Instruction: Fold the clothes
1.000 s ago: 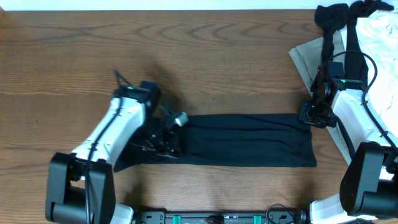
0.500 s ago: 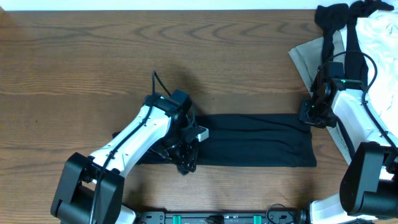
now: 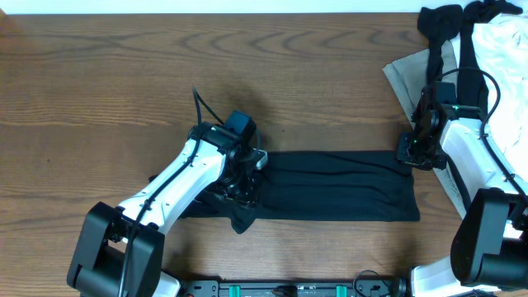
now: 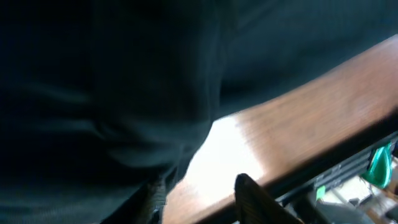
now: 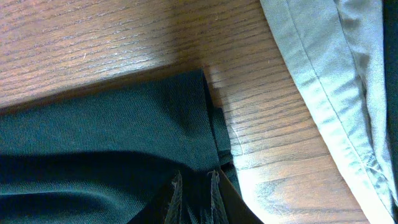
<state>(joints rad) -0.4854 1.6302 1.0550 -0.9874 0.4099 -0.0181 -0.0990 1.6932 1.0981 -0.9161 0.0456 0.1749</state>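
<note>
Black fabric garment [image 3: 338, 186] lies flat on the brown wooden table [image 3: 99, 82] as a long, folded band stretched between the two arms, with soft creases along its length. The left jaws, at the end of the white left arm [image 3: 186, 177], hang over the band's left end. Just on the robot's side of them the cloth is bunched into a small hump [image 3: 239, 219], and a further strip of it runs outward beneath the arm.

In the blurred left wrist view, dark cloth [image 4: 112, 81] fills most of the frame. The two fingers [image 4: 249, 190] stand apart with bare, brightly lit table between them, so the left jaws are parted and grip nothing visible.

The right jaws, on the right arm [image 3: 462, 148], sit at the band's far right corner. In the right wrist view the fingertips [image 5: 214, 186] are drawn close together with a slight gap between them over the garment, so these jaws are not clamped on the cloth.

Just outward of the right jaws lies a pale grey-beige cloth [image 3: 408, 74] with a stitched hem [image 5: 317, 74], apart from the black corner. Beyond it, farther from the robot, are a black item of clothing [image 3: 441, 21] and a white crumpled fabric [image 3: 503, 49].
</note>
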